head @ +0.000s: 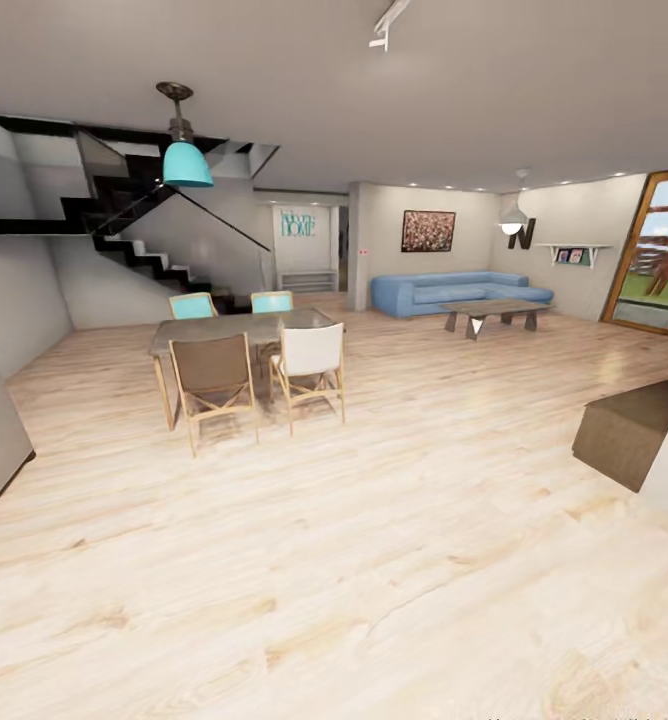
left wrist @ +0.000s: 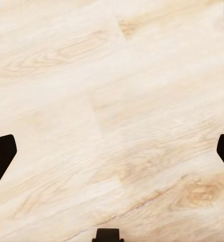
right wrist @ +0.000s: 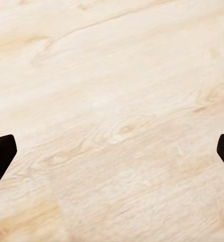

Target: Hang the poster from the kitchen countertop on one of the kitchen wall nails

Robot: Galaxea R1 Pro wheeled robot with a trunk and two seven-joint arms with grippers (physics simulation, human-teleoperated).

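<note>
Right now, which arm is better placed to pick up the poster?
Neither yet. The left tool and right tool both hang open over bare wood floor, equally placed. Ahead stand a dining table and blue sofa.

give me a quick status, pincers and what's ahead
Left pincer and right pincer open, empty, over wood floor. In transit through living area. Dining table and chairs ahead left, blue sofa beyond.

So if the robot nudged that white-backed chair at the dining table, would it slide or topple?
The white-backed chair would probably slide: the wood floor looks smooth and glossy. It likely weighs little, since its frame is thin wooden struts with a panel back. A push high on the back might tip it, as the legs look slender and the back stands tall, though the crossed bracing should steady it somewhat.
</note>
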